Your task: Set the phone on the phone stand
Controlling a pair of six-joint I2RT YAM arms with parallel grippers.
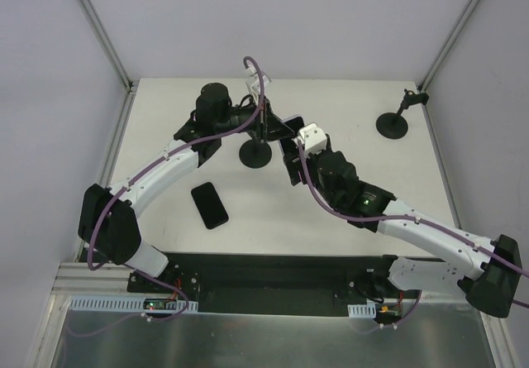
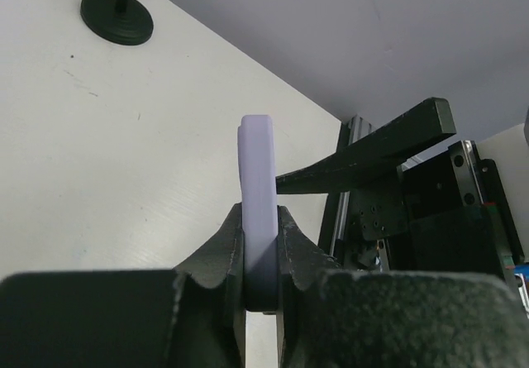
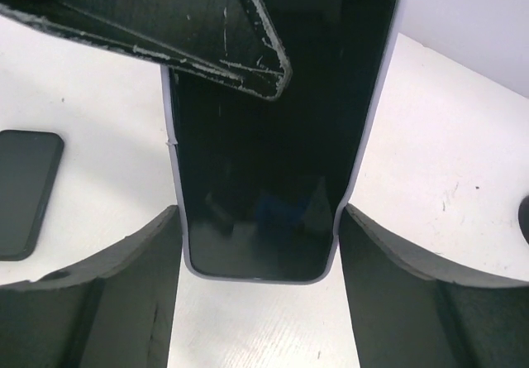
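Black phone (image 1: 209,205) flat on white table (image 1: 347,103), black round-based stand (image 1: 391,126) near far right corner

Phone (image 3: 260,161) screen: glossy black glass, catching soft reflections. Its case (image 2: 258,178) is smooth, matt, pale lilac plastic, rubbery-looking. The fingers (image 3: 99,293) of the right gripper (image 3: 260,219) are matt black and faintly grainy. On the left gripper (image 2: 261,223), the finger (image 3: 190,29) is the same black, with edges scuffed white. The table (image 1: 273,219) is matt white and lightly speckled. The second phone (image 1: 209,205) is dark and glossy, the phone stand (image 1: 254,155) dull black.
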